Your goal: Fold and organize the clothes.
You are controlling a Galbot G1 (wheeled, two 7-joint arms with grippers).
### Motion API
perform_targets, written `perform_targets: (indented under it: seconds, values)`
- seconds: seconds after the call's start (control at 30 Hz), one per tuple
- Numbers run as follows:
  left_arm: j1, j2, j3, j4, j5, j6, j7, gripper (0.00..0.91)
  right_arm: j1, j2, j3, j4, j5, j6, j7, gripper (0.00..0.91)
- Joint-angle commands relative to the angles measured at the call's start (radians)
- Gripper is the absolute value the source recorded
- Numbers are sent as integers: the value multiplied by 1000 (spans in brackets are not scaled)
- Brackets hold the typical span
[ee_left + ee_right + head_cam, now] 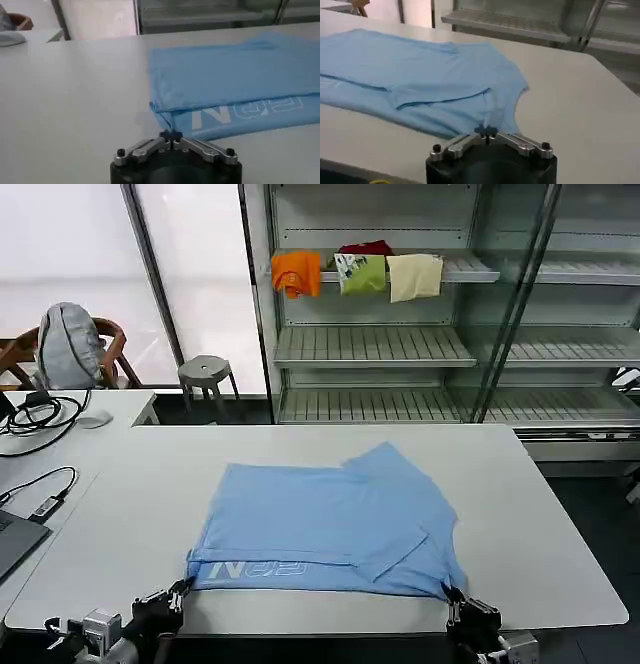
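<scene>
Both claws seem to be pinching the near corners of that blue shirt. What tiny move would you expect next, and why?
Probably both open and let go of the near edge. The left gripper and right gripper are each shut on a near corner of the light blue soft-fabric T-shirt, which lies flat on the white table with its sleeves already folded in, so a release looks due.
</scene>
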Motion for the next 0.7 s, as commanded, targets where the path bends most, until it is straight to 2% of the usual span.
perform_targets:
  seconds: [0.03, 0.07, 0.1, 0.13, 0.2, 0.37, 0.6, 0.7]
  values:
    - [103, -19, -64, -53, 37, 7, 39, 907, -68, 15, 14, 36, -13, 12, -3, 0]
    - [108, -20, -68, -56, 39, 8, 41, 907, -70, 16, 13, 38, -15, 12, -5, 0]
    - [113, -20, -71, -63, 48, 20, 51, 907, -72, 19, 10, 42, -20, 17, -8, 544]
    - [116, -21, -73, -69, 56, 23, 56, 907, -75, 20, 8, 45, -23, 17, -9, 907]
    - [114, -21, -75, -80, 62, 24, 55, 907, -80, 25, 0, 60, -42, -12, -2, 907]
    - [95, -16, -104, -117, 70, 21, 47, 907, -87, 19, 39, 91, -53, -17, -43, 907]
    - [4, 12, -141, -125, 58, -5, 19, 907, -44, -1, 113, 122, 4, 33, -10, 907]
    - [-83, 40, -111, -98, 5, -36, 2, 907, 83, -29, 99, 90, 49, 38, 25, 907]
